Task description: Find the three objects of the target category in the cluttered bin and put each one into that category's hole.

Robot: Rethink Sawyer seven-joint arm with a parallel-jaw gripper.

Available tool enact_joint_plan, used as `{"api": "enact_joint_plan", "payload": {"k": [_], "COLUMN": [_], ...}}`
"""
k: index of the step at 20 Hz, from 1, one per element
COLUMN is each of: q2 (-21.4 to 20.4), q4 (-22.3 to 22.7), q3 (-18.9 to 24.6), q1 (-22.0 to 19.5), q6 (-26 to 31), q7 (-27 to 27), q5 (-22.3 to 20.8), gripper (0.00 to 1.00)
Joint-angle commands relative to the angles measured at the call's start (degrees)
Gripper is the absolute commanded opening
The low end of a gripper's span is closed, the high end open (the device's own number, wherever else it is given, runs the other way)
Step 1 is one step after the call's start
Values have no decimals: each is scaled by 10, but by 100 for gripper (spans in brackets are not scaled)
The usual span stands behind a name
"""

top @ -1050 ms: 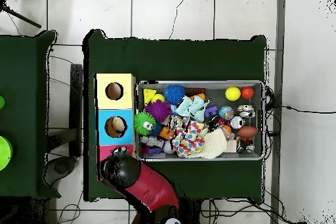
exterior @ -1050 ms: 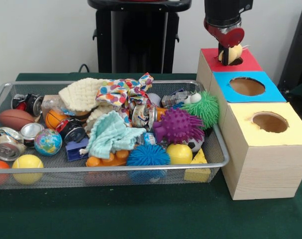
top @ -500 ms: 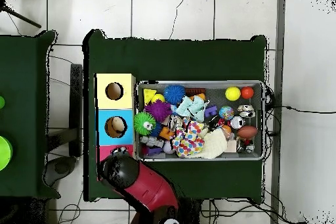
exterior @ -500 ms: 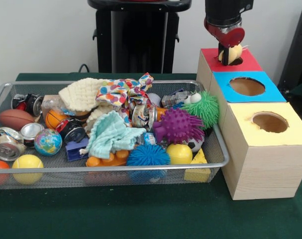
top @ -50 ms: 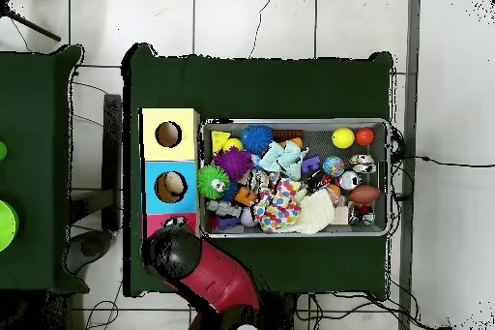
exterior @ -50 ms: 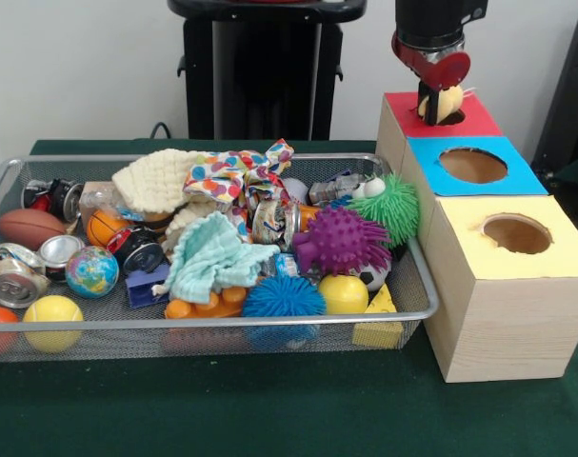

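My gripper point(exterior @ -50 ms: 438, 103) hangs over the hole of the red-topped box point(exterior @ -50 ms: 479, 116), shut on a pale cream, rounded piece point(exterior @ -50 ms: 449, 102) that hangs just above the box top. In the overhead view the arm's red and black head point(top @ -50 ms: 174, 254) covers most of the red box point(top @ -50 ms: 155, 224) and hides the gripper. The wire bin point(exterior @ -50 ms: 222, 324) to the left holds a jumble of toys: a purple spiky ball point(exterior @ -50 ms: 341, 240), a green spiky ball point(exterior @ -50 ms: 393, 207), a blue spiky ball point(exterior @ -50 ms: 283, 297), cloths and crushed cans.
A blue-topped box point(exterior @ -50 ms: 517, 176) and a yellow-topped box point(exterior @ -50 ms: 555, 249), each with a round hole, stand in a row with the red one beside the bin's right end. A dark stand point(exterior @ -50 ms: 260, 67) rises behind the bin.
The arm has barely moved in the front view. The cream piece has stayed in the gripper over the red box. The bin's contents have not moved.
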Motion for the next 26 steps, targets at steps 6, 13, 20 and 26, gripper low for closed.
{"api": "enact_joint_plan", "payload": {"k": [6,13,20,26], "q2": [204,170,143,142], "q4": [-20,-28,-43,-49], "q3": [55,6,-24,-31], "q1": [-10,13,15,19], "q6": [-206,-131,-86,-82], "q7": [125,88,61,69], "q5": [-22,-37,-64,-72], "gripper": [0,0,0,0]}}
